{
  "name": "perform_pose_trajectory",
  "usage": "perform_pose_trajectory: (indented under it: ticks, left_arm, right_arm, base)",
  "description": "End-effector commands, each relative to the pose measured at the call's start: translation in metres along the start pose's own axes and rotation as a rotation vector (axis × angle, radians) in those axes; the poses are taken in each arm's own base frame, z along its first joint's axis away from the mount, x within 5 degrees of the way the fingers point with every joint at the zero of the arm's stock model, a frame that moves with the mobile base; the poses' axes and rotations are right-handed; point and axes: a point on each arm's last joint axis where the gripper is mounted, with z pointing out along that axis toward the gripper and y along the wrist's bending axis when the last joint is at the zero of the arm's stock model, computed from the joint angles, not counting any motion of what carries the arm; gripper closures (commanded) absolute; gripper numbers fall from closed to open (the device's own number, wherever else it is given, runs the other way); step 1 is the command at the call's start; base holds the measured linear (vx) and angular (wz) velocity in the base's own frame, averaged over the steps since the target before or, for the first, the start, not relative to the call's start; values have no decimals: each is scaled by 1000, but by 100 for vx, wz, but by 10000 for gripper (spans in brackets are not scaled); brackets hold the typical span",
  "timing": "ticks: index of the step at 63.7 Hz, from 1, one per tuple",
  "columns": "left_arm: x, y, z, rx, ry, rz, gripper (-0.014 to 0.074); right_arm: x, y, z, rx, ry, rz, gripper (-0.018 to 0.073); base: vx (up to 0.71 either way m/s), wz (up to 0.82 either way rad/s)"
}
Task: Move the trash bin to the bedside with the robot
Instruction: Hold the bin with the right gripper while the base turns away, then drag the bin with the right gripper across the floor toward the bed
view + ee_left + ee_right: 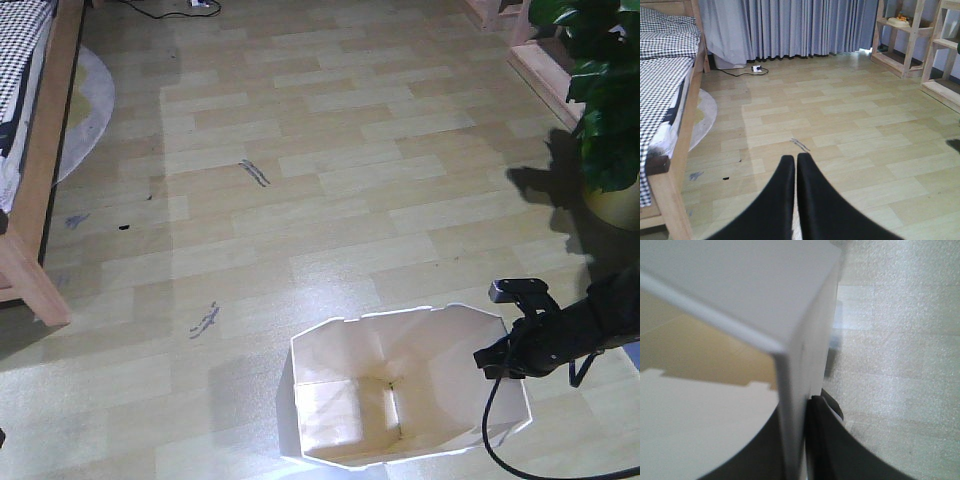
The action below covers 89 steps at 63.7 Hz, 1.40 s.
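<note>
Two arms, one loaded. Right end effector [503,357] is clamped on the trash bin [345,410], at the 3 o'clock side of its rim. The right wrist view shows the thin white wall pinched between the dark fingers [837,450], one inside the bin and one outside.

Bin is held up off the plank floor [330,170], mouth up, at 5 o'clock in the front view. Faceted rim, cream inside.

Left end effector [795,160] has its black fingers together with only a hairline slit between them and nothing held. It points across the floor toward the curtains [805,25] at 12 o'clock.

Bed [48,170] is at 9 to 10 o'clock in the front view: light wooden frame, black-and-white checked bedding [665,75]. Bin is well apart from it, with floor between. A round rug [88,100] lies just beside the frame, partly under it.

Potted plant [600,90] is at 2 o'clock, near the right arm. Wooden shelves [900,45] are at 2 o'clock in the left wrist view. A cable with a small plug block [756,68] lies by the curtain hem. A few dark scuffs [254,172] mark the floor.
</note>
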Motion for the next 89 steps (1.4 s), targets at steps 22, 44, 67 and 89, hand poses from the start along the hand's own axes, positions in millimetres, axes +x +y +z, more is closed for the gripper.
perform_pose_trajectory:
  ticks: [22,44,67,89]
  left_arm:
    - [-1,0,1,5,-65,-7,602]
    - [-1,0,1,5,-65,-7,602]
    - [-1,0,1,5,-65,-7,602]
    - [-1,0,1,5,-65,-7,602]
  right_arm:
    - [-15,19,-19,-163,-90,-7,564]
    - [-15,19,-19,-163,-90,-7,564]
    - [-15,19,-19,-163,-90,-7,564]
    - [-15,18,-19,-162,-90,-7,564]
  base:
    - [20,-1]
    - [21,13]
    - [25,21]
    - [26,14]
